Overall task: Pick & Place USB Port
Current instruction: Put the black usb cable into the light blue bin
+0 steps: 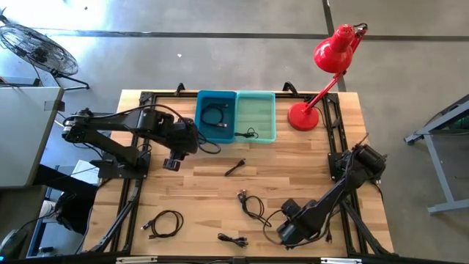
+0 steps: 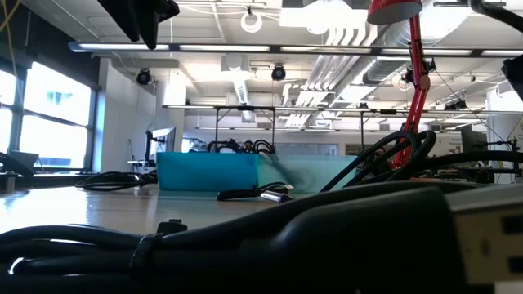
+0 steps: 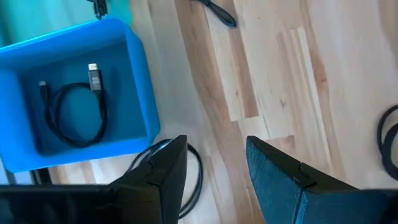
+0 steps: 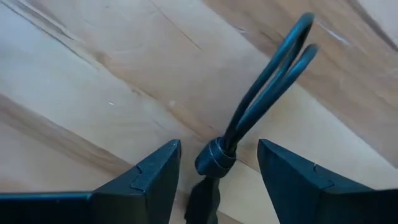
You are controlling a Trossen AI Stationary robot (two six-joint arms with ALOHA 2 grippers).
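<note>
Several black USB cables lie on the wooden table: a coil (image 1: 165, 224), a small one (image 1: 233, 240), a tangled one (image 1: 253, 205) and a short one (image 1: 234, 169). A blue bin (image 1: 216, 116) holds one coiled cable (image 3: 74, 115); the teal bin (image 1: 256, 116) beside it holds another. My right gripper (image 1: 282, 235) is open at the near right. Its fingers stand on either side of a banded cable bundle (image 4: 214, 158) without touching it. My left gripper (image 1: 173, 164) hangs open above the table by the blue bin's near-left corner, over a cable loop (image 3: 194, 171).
A red desk lamp (image 1: 322, 81) stands at the far right corner, its base beside the teal bin. Black frame rails run along the table's left and right edges. A short black cable lies in the middle between the bins and the near cables. A thick cable (image 2: 245, 237) fills the low view's foreground.
</note>
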